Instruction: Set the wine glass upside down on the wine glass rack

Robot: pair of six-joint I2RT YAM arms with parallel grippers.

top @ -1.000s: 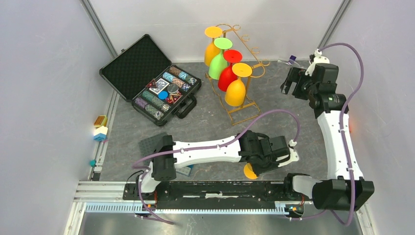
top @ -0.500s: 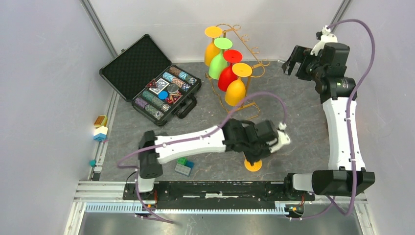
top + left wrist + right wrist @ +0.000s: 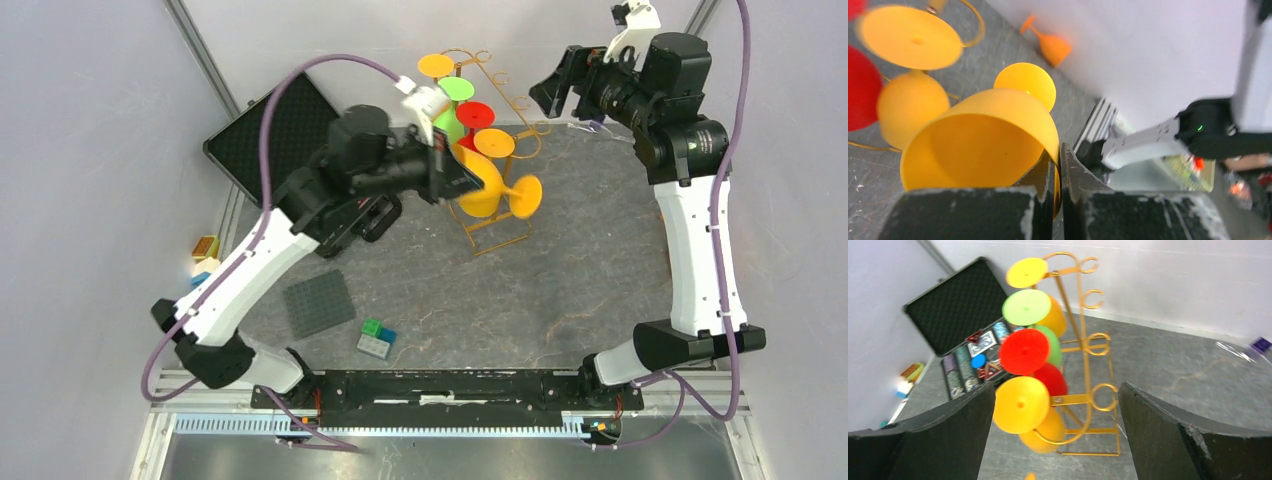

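My left gripper (image 3: 455,176) is shut on the rim of a yellow-orange wine glass (image 3: 497,192) and holds it in the air, tilted on its side, foot (image 3: 524,196) pointing right, just in front of the gold wire rack (image 3: 512,103). In the left wrist view the pinched bowl (image 3: 978,145) fills the frame in front of my gripper (image 3: 1058,155). Several glasses hang upside down on the rack's left side: yellow (image 3: 1020,404), red (image 3: 1024,351), green (image 3: 1026,306). The right-side ring loops (image 3: 1104,396) are free. My right gripper (image 3: 565,85) is open and empty, high to the right of the rack.
An open black case of poker chips (image 3: 290,140) lies at the back left, partly hidden by my left arm. A grey baseplate (image 3: 318,302) and green and blue bricks (image 3: 376,338) lie at the front. Small blocks (image 3: 205,247) sit at the left edge.
My left arm has lifted the yellow-orange glass from the front of the table up and back to the rack. My right arm has risen and swung back towards the rack.
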